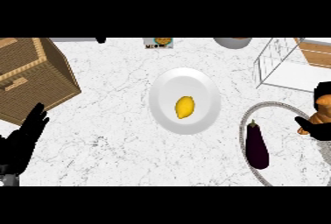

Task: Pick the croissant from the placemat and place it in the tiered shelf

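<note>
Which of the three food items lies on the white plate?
The yellow lemon; the purple eggplant lies on the placemat, the croissant is in the right hand.

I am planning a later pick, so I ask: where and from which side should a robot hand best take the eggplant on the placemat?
I would grip the eggplant across its thick body, below the middle, coming from above, closing on its left and right flanks. It lies flat on the placemat, stem pointing away from the robot, so its narrow width runs left to right.
</note>
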`<control>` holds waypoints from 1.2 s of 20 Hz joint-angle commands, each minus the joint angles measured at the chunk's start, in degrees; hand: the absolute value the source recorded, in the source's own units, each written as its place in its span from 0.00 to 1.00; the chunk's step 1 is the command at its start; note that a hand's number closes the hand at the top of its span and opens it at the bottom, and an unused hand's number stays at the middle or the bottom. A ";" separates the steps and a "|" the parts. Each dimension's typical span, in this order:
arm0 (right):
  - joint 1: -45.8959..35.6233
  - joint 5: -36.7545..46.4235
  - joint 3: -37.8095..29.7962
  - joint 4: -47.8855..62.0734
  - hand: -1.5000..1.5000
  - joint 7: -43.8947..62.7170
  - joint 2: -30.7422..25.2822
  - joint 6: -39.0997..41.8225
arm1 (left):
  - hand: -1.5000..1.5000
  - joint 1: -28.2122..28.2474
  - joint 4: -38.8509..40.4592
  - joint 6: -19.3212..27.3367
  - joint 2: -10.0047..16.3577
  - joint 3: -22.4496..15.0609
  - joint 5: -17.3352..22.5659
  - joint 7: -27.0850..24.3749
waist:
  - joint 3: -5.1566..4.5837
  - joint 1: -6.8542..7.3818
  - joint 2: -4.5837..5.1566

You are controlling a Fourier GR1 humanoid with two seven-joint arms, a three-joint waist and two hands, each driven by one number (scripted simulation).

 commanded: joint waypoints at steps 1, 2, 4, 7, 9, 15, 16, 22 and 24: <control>1.06 -13.17 -10.69 -5.73 1.00 2.06 -2.99 7.49 | 0.50 2.10 -0.95 -0.56 -0.66 -0.21 -0.01 -0.46 | -0.02 -0.28 -0.14; 2.72 -16.17 -13.46 -7.25 1.00 2.16 -3.48 8.57 | 0.50 3.38 -2.03 -0.74 0.17 0.83 0.41 -0.65 | 0.00 -0.44 -0.27; 2.48 -21.64 -18.91 -7.48 1.00 3.46 -3.83 10.01 | 0.50 1.57 -3.03 0.84 -1.28 -1.15 -1.04 1.39 | 0.03 -0.62 -0.18; 4.05 -29.33 -26.18 -11.84 1.00 7.79 -5.62 14.10 | 0.50 0.96 -3.19 0.79 -0.33 0.18 -1.03 1.88 | 0.01 -0.31 -0.07; 3.89 -31.89 -30.96 -12.60 1.00 9.85 -7.03 14.87 | 0.50 4.98 -5.67 -0.28 -1.47 -0.36 -0.74 0.21 | 0.02 0.36 -0.05; 0.65 -34.54 -35.55 -13.98 1.00 15.78 -6.87 14.51 | 0.50 -0.04 -3.50 -0.72 -1.98 0.60 -1.55 2.56 | 0.03 1.06 0.29; -4.85 -38.83 -36.70 -12.86 1.00 21.91 -12.06 14.39 | 0.50 -0.87 0.52 -1.66 -1.21 1.85 -1.16 -0.70 | -0.04 1.04 0.29; -11.75 -29.43 -31.74 -6.09 1.00 22.46 -20.94 12.57 | 0.50 0.08 -1.27 -1.66 -1.86 1.00 -2.61 -0.29 | -0.03 2.41 0.59; -12.65 -27.21 -29.28 -5.43 1.00 21.86 -19.87 10.87 | 0.50 -2.26 -0.63 -0.65 -3.71 0.05 -3.41 1.29 | -0.01 1.99 0.57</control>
